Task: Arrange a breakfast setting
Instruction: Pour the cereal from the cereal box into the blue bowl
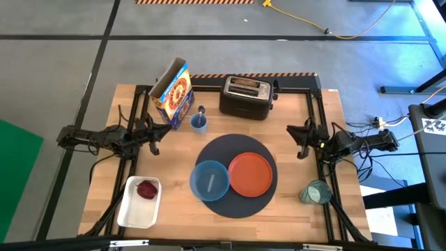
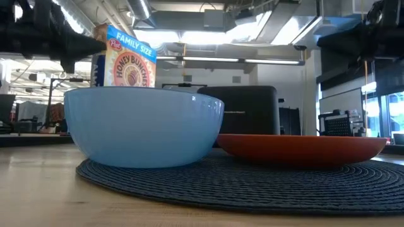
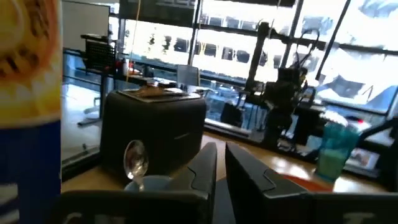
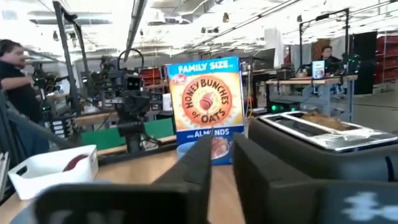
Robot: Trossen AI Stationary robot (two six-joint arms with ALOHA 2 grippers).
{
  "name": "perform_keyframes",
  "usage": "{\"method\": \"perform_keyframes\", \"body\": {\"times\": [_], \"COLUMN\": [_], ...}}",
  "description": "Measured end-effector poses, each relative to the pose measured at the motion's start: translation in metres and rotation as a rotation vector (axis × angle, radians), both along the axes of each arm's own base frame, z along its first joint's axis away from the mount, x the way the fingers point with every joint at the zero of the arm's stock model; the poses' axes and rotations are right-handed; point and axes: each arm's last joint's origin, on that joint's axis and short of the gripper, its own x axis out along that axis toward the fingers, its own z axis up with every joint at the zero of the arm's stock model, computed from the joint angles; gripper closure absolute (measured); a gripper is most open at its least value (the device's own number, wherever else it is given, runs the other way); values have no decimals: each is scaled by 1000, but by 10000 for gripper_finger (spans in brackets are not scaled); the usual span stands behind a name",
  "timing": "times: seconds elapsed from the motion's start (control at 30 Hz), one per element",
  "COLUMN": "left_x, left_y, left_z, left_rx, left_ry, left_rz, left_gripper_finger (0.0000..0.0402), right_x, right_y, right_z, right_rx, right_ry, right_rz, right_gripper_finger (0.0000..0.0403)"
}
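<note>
placemat [image 1: 235,176] is already down near the front middle of the table with the blue bowl [image 1: 210,180] and orange plate [image 1: 250,173] sitting side by side on it, so my guess is the step now is fetching the loose bits. both arms are parked at the table's side edges. the left gripper [image 1: 155,134] has its fingers [image 3: 200,171] nearly together with just a slit between them, holding nothing, and the right gripper [image 1: 301,138] looks much the same, a narrow gap and nothing in it. spoon [image 1: 201,111] is standing in a little blue cup [image 1: 198,123] just beside the cereal box [image 1: 173,91], close to the left gripper, so i'd send that arm, open wide first, and pinch the handle up high so the cup doesn't tip. toast [image 1: 243,82] is in the toaster [image 1: 245,96], red fruit [image 1: 146,189] in the white tray [image 1: 129,210] at the front left, teal glass [image 1: 315,192] off the mat at the front right, handy for the right arm.
</note>
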Motion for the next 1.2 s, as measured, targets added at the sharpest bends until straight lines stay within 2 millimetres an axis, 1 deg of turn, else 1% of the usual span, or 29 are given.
{"method": "perform_keyframes", "body": {"times": [0.07, 0.13, 0.23, 0.3, 0.4, 0.47, 0.53, 0.63, 0.77, 0.83, 0.93, 1.0, 1.07, 1.2], "left_x": [-1, -1, 2, 5, 9, 11, 11, 10, 4, -3, -14, -16, -16, -6], "left_y": [-1, -2, -2, -3, -4, -4, -3, -2, -2, -1, 1, 2, 2, 1], "left_z": [7, 11, 16, 15, 17, 20, 23, 27, 35, 44, 60, 63, 59, 48], "left_rx": [-30, -54, -69, -65, -70, -61, -53, -59, -122, -179, -249, -269, -268, -283], "left_ry": [52, 127, 221, 277, 300, 316, 335, 368, 431, 457, 500, 537, 578, 613], "left_rz": [-17, -1, 81, 137, 210, 220, 243, 262, 177, 178, 207, 230, 268, 337], "left_gripper_finger": [368, 370, 373, 373, 372, 363, 346, 307, 250, 233, 225, 225, 226, 225], "right_x": [-1, -3, -7, -8, -6, -4, -3, -3, -3, -3, -3, -3, -3, -2], "right_y": [-1, -3, -9, -11, -10, -10, -9, -9, -9, -9, -9, -9, -9, -9], "right_z": [3, 7, 9, 6, -1, -5, -10, -14, -14, -14, -14, -14, -14, -14], "right_rx": [6, 8, 49, 81, 123, 146, 167, 186, 194, 207, 212, 213, 213, 214], "right_ry": [-5, -7, -3, 7, 0, -3, -2, 13, 11, 4, 1, 0, 0, -1], "right_rz": [-35, -105, -317, -405, -378, -371, -367, -365, -373, -369, -366, -366, -365, -347], "right_gripper_finger": [303, 263, 205, 173, 138, 123, 112, 102, 100, 100, 100, 100, 100, 100]}}
